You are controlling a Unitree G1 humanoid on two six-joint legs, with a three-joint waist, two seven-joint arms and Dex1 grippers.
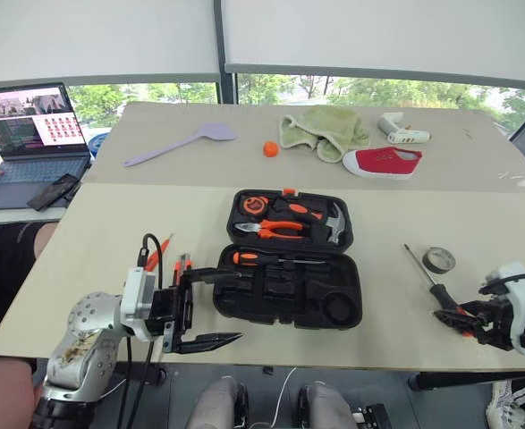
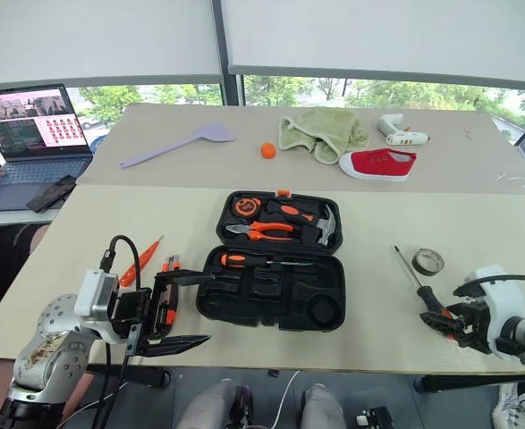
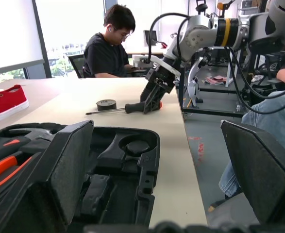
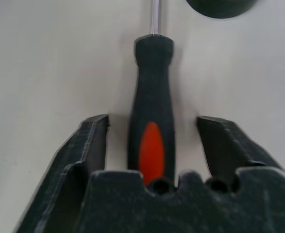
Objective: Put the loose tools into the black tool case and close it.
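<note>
- Two grippers were in play: the right gripper [image 4: 152,131] was down at the table's right near edge, its fingers [image 4: 91,141] straddling the handle of a screwdriver [image 1: 427,282], a gap still showing on each side, so it bracketed the handle without yet pinching it.
- That screwdriver lay flat with its shaft pointing to the far left and a grey tape roll [image 1: 438,260] just beside it, both well right of the case [image 1: 289,257].
- The case sat open in the middle of the near table, lid laid back on the far side with pliers [image 1: 271,229] and a hammer [image 1: 334,223] already seated; one orange-handled screwdriver rested in the near half, while several recesses there looked empty, presumably waiting for the loose pieces.
- The left gripper [image 1: 210,307] hung level by the case's near left corner, jaws spread wide and holding nothing; I'd guess it was parked there to stay clear or to steady the case.
- Just left of it lay the slim orange tester [image 1: 157,254] and the utility knife [image 1: 182,268], not yet collected.
- On the far table a lilac spatula [image 1: 182,143], an orange ball, a green cloth, a red shoe [image 1: 383,162] and a white gun-shaped tool lay apart from the job; a laptop [image 1: 31,134] stood at the far left.
</note>
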